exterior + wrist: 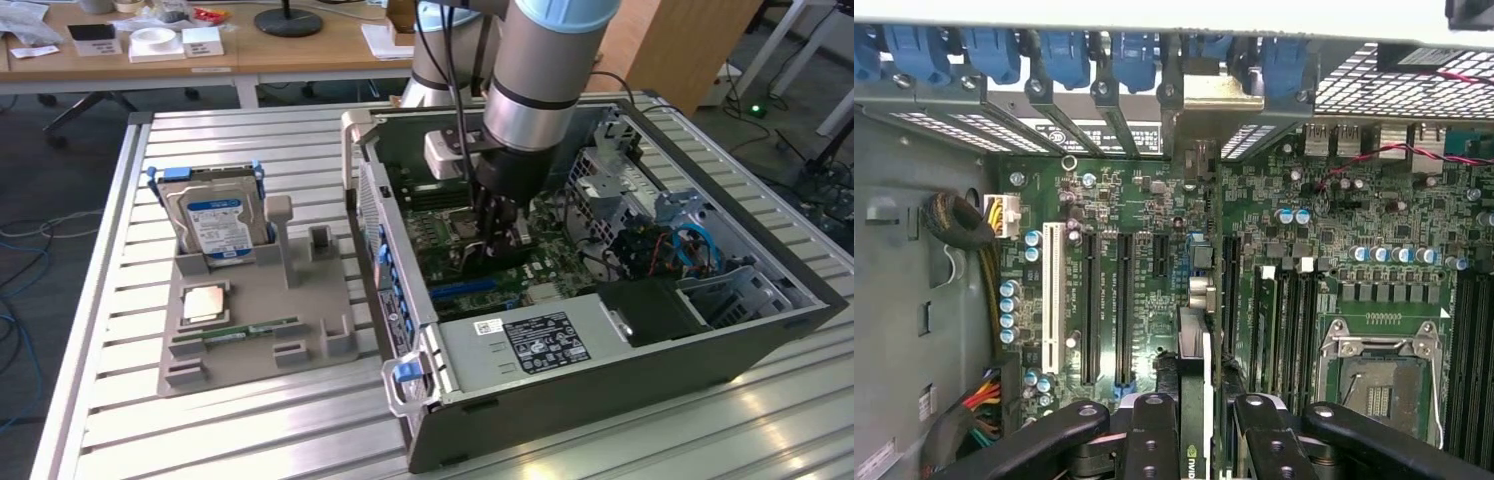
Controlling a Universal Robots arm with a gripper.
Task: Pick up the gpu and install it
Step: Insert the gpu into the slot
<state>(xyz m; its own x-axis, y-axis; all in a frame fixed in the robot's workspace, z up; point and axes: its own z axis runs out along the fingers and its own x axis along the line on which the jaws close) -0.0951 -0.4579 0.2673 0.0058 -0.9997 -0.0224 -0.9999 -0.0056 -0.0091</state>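
**Operator:** I have the gripper [1192,430] down inside the open computer case [747,330], fingers clenched on the gpu [1194,400]. From the wrist view the card stands edge-on between the pads, its silver bracket [1209,100] up against the rear slot openings, the board running down toward the motherboard [1154,220].

**Observer:** Seated or not?

**Operator:** I can't tell. The card's lower edge is hidden behind its own body. My worry is alignment: if the edge connector sits just beside the slot rather than in it, pushing would bend the card or scrape the board. The bracket could also catch on the rear frame, tilting the card in my grip. And the black expansion slots [1124,305] lie close alongside, so landing in the wrong one is possible.

**Observer:** Anything readable?

**Operator:** On the card's top edge there is pale lettering, possibly NVIDIA, but partly cut off. In the exterior view the power supply label [534,342] has white print too small to read. The hard drive [218,225] in the grey holder [254,330] carries a blue-and-white label, also illegible. The memory stick [247,328] lies in that holder too.
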